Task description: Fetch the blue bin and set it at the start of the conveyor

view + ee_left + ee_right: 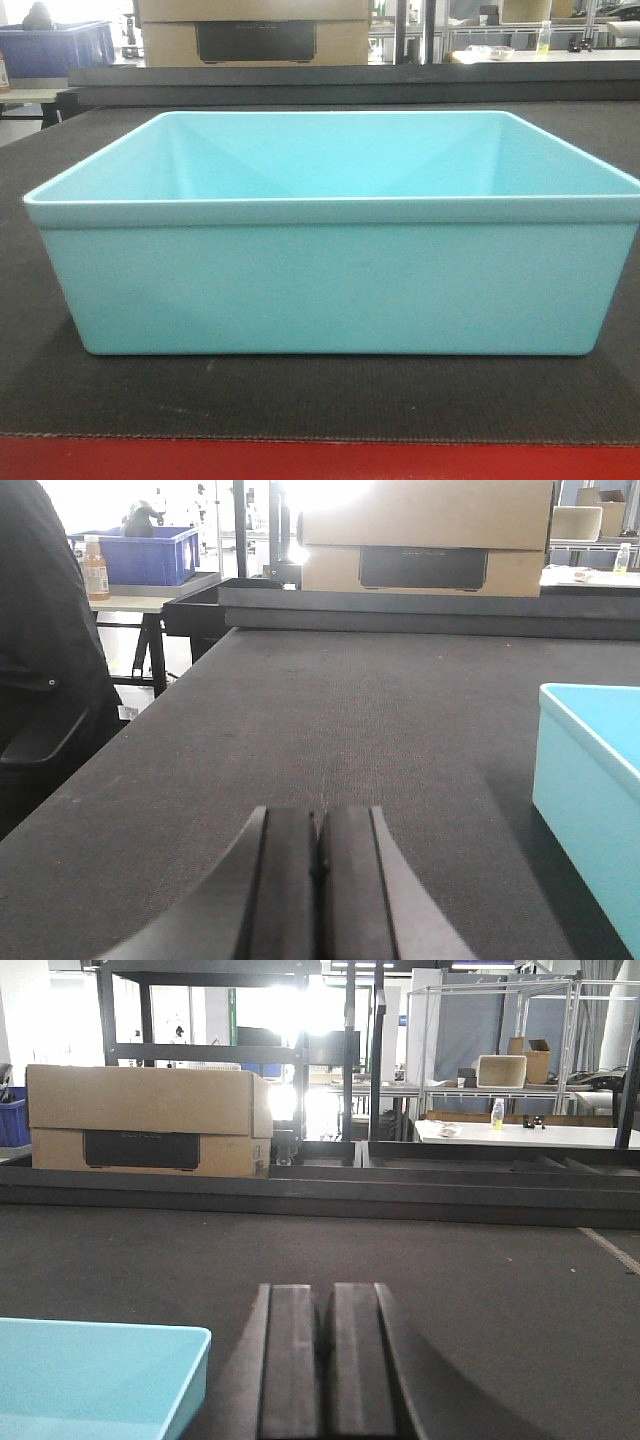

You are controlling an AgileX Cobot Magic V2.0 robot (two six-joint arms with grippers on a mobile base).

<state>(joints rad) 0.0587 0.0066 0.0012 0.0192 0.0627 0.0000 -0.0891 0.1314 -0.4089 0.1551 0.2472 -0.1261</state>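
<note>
1. The bin (330, 270) sits upright on the belt (300, 395), mouth up, filling the frame's centre; its long axis runs left to right, parallel to the red edge (320, 460).
2. A strip of belt lies between bin and red edge; open belt stretches behind.
3. Left hand (316, 880) is pressed together, bin at its lower right.
4. Right hand (322, 1370) is pressed together, bin at its lower left.

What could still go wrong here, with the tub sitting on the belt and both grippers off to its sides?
1. The blue bin sits close to the belt's red front edge; a nudge forward might tip it off.
2. The left gripper and right gripper are shut and low beside the bin's walls, so a sideways swing could knock it.
3. The belt starting could carry the bin toward the cardboard box.
</note>
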